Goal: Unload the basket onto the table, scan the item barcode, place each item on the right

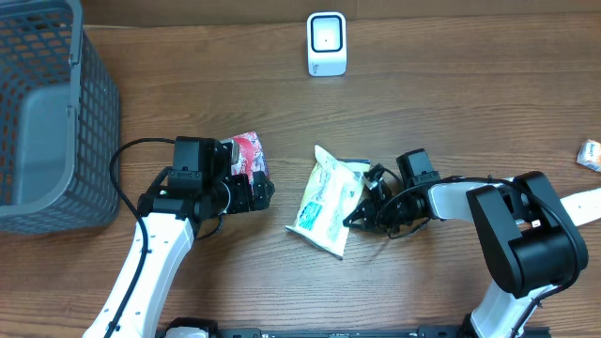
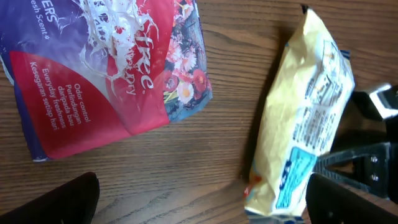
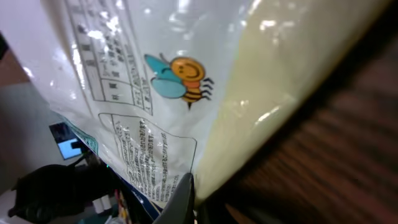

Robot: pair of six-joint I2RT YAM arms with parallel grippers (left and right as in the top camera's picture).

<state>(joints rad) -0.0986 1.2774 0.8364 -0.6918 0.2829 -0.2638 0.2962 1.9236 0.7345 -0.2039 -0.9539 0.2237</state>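
The pale yellow plastic packet (image 1: 324,202) lies flat on the brown wooden table (image 1: 451,103), near the middle, between my 2 arms. Its long axis runs roughly from the near side to the far side, tilted slightly, with the far end pointing more or less at the small white box-shaped scanner (image 1: 327,43), which stands well apart at the far edge.

The right claw (image 1: 362,205) comes in from the packet's right side, across that long axis. It is clenched. From the right wrist view, where printed film fills the frame right down to a fingertip (image 3: 180,200), I judge it is pinching the packet's right edge, though I cannot see the contact line itself.

The left claw (image 1: 261,191) is released, its fingers (image 2: 50,200) spread wide with nothing between them. It hovers beside the glossy red and purple sachet (image 1: 246,150), to the left of the yellow packet and not touching it. The grey mesh basket (image 1: 56,122) sits well off to the far left.

So the right arm is the 1 that matters here: it is at the packet, and the scanner lies almost straight beyond the packet's far end. I expect the next move to be a lift and a carry away from me. I cannot make out a barcode on the faces shown, so which side must face the scanner is uncertain.
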